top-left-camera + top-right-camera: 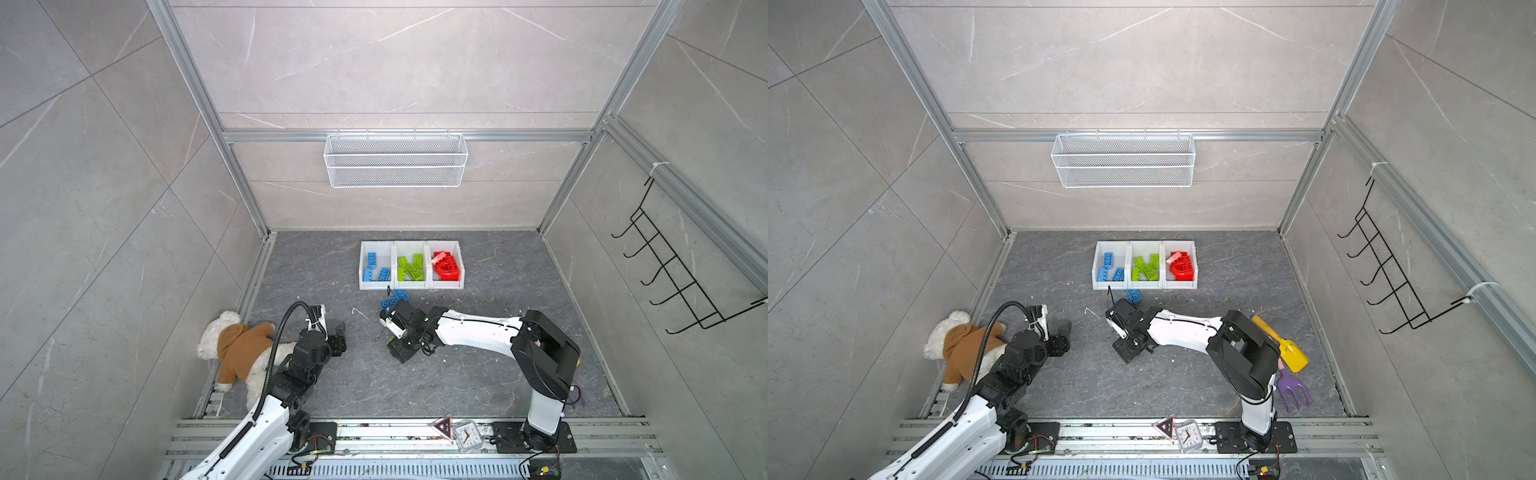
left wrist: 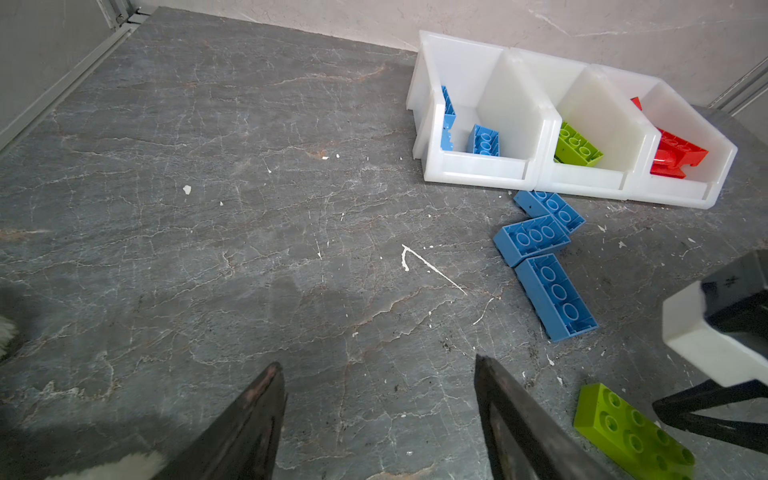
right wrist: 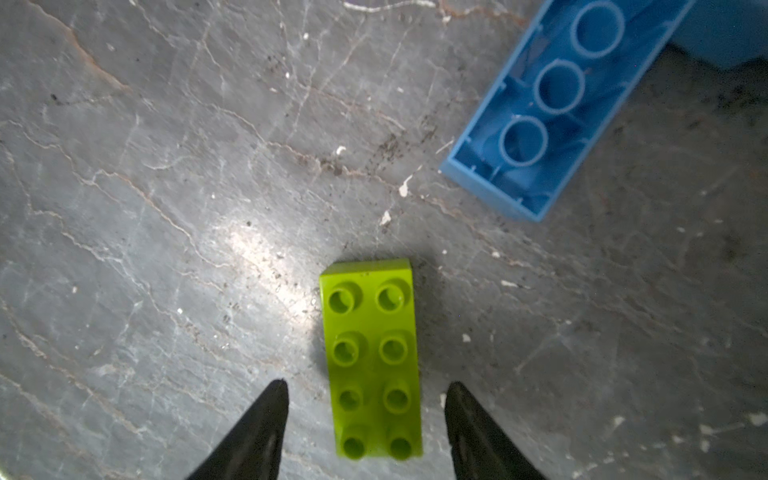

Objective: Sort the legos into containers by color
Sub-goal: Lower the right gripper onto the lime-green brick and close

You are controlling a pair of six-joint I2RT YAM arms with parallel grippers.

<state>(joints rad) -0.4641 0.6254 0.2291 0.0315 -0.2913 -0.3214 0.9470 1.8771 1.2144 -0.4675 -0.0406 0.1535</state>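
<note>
Three white bins stand in a row at the back: the blue bin (image 1: 376, 284), the green bin (image 1: 410, 284) and the red bin (image 1: 446, 284), each holding legos of its colour. In front of them three blue legos (image 2: 530, 239) lie on the floor, studs down. A green lego (image 3: 372, 365) lies studs up between the fingers of my right gripper (image 3: 368, 383). That gripper is open, with a gap on each side of the brick. In a top view it (image 1: 395, 345) hangs low over the brick. My left gripper (image 2: 377, 361) is open over bare floor, left of the legos.
A teddy bear (image 1: 237, 349) lies at the left edge beside the left arm. A yellow shovel (image 1: 1283, 345) and a purple rake (image 1: 1293, 388) lie behind the right arm. A small clock (image 1: 467, 436) sits on the front rail. A wire basket (image 1: 395, 160) hangs on the back wall.
</note>
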